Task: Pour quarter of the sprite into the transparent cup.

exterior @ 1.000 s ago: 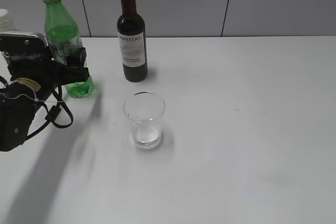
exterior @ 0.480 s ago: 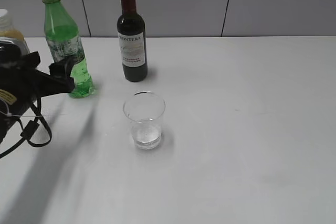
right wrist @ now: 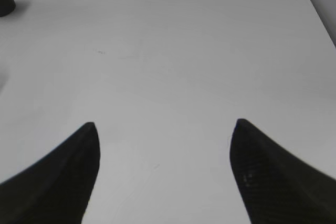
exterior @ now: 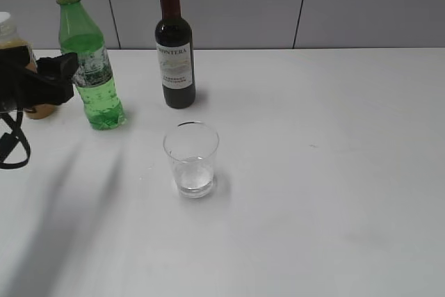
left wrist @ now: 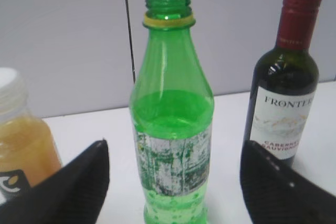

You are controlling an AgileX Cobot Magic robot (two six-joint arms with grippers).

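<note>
The sprite [exterior: 89, 67] stands upright on the white surface [exterior: 320, 172] at the far left, its cap off and the yellow neck ring showing. In the left wrist view the sprite [left wrist: 171, 124] fills the middle of the frame, with liquid reaching up to about the shoulder above the worn white-grey label.

The left gripper [exterior: 52, 78] sits at the left edge of the exterior view, just left of the sprite, and whether it touches the bottle cannot be told from there. In the left wrist view the left gripper [left wrist: 173, 182] has its black fingers [left wrist: 79, 182] spread wide, one on each side of the bottle with clear gaps, holding nothing.

The transparent cup [exterior: 191, 160] stands upright nearer the camera and to the right of the sprite, well apart from it, and a little clear liquid appears to lie at its bottom.

A dark wine bottle [exterior: 174, 46] with a red cap stands at the far side, right of the sprite. An orange juice bottle [left wrist: 21, 129] with a white cap stands to the left of the sprite.

The right gripper [right wrist: 165, 177] hangs over bare surface, its fingers [right wrist: 58, 182] apart and empty.
</note>
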